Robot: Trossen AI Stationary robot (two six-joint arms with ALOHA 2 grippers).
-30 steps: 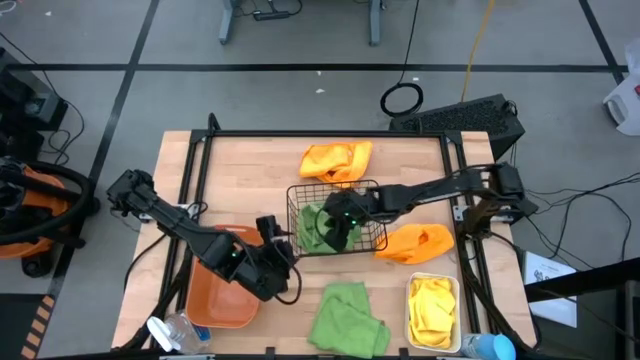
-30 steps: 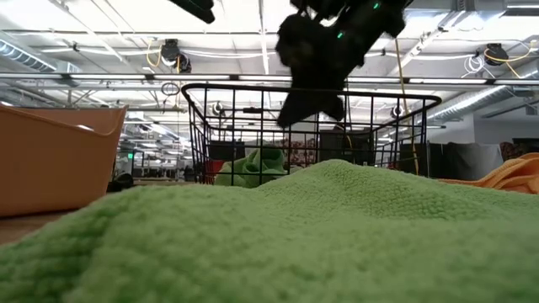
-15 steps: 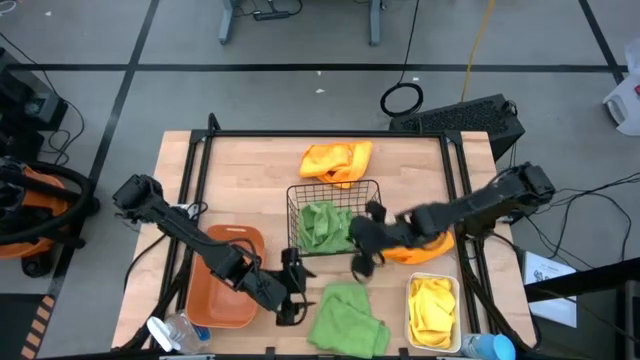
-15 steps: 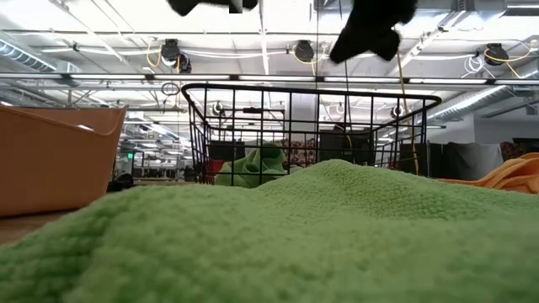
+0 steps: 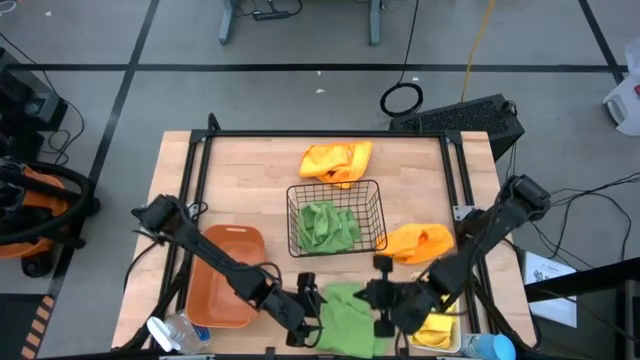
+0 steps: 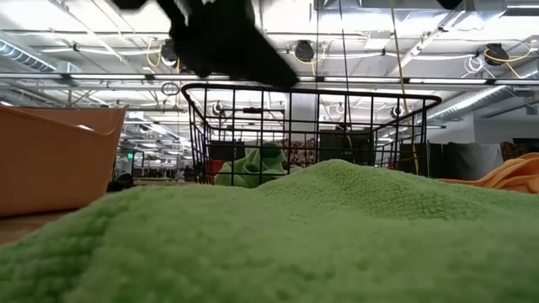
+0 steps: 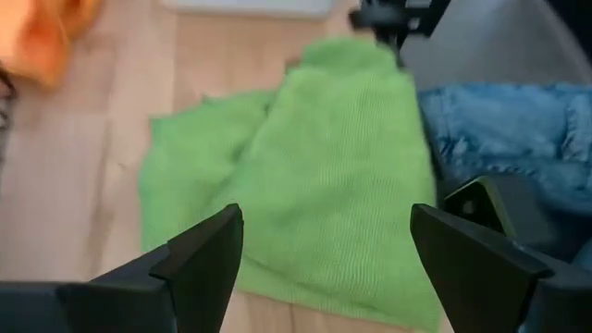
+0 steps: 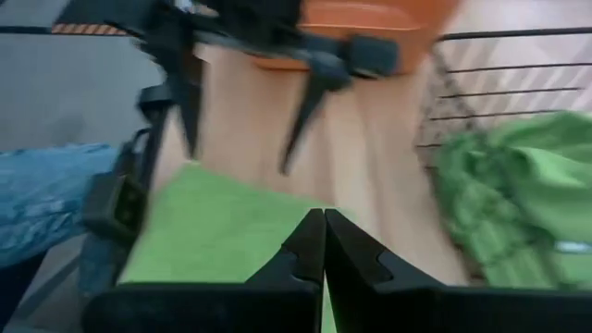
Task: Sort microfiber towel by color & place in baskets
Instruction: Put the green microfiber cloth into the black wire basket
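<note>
One green towel (image 5: 345, 322) lies crumpled on the table near the near edge and fills the foreground of the low view (image 6: 269, 236). A second green towel (image 5: 325, 228) lies inside the black wire basket (image 5: 372, 190). Two orange towels lie on the table, one beyond the basket (image 5: 337, 160) and one to its right (image 5: 420, 242). A yellow towel (image 5: 440, 328) lies in the white bin, partly behind my right arm. My left gripper (image 5: 312, 308) (image 7: 326, 222) is open, above the near towel's left edge. My right gripper (image 5: 367, 296) (image 8: 324, 217) is shut, above the towel's right part.
The orange bin (image 5: 225, 290) stands left of the near green towel, under my left arm. Plastic bottles stand at the near corners, one on the left (image 5: 175, 330) and one on the right (image 5: 490, 347). Blue cloth (image 7: 499, 129) shows past the table's near edge.
My right gripper has risen out of the black basket and swung toward the near edge, to above the green towel on the table; the other green towel has stayed in the basket. My left gripper has moved right and toward the near edge, from beside the orange bin to the same towel.
</note>
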